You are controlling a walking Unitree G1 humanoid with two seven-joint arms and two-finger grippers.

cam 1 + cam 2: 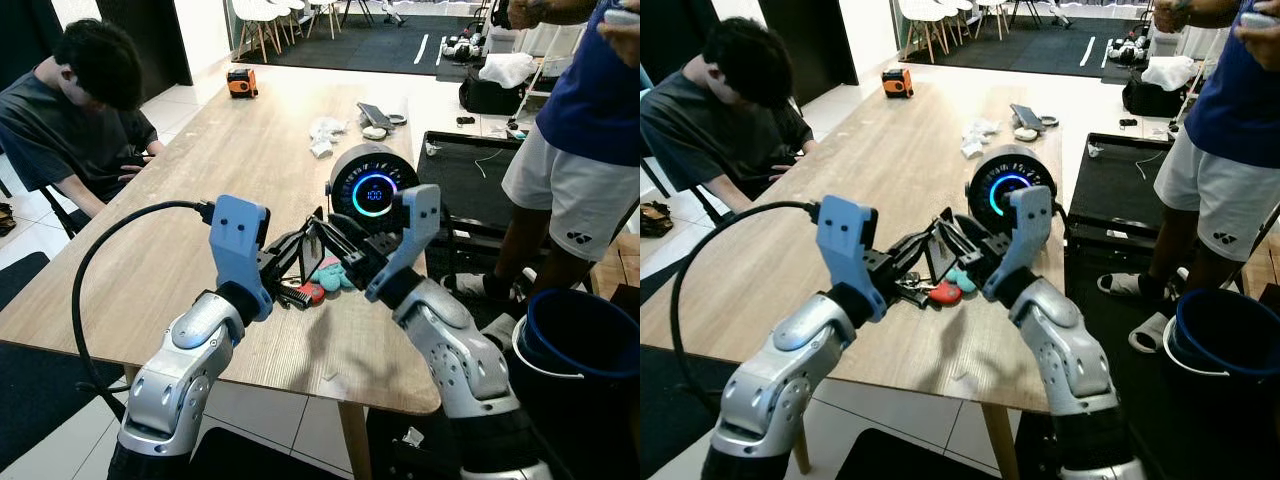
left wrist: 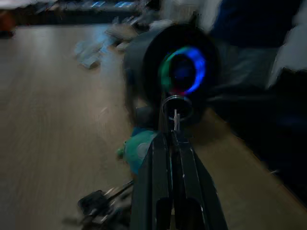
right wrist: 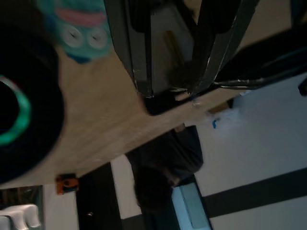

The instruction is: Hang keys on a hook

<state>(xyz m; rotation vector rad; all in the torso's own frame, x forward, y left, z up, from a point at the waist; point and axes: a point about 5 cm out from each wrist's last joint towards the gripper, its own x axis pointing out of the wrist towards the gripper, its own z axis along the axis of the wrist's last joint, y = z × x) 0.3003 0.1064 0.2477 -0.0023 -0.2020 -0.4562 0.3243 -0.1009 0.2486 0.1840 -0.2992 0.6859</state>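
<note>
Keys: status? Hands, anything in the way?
Left hand shut on key ring, over the table. Right hand close opposite, fingers unclear. Keys with red fob low by table. Round speaker just behind.

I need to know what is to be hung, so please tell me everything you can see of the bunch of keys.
The bunch of keys lies on the wooden table, near its front edge, before the round black speaker. It has dark metal keys and a red tag. The left tool, shut, holds its silver ring, lifted from the table; the right tool is close beside it.
</note>
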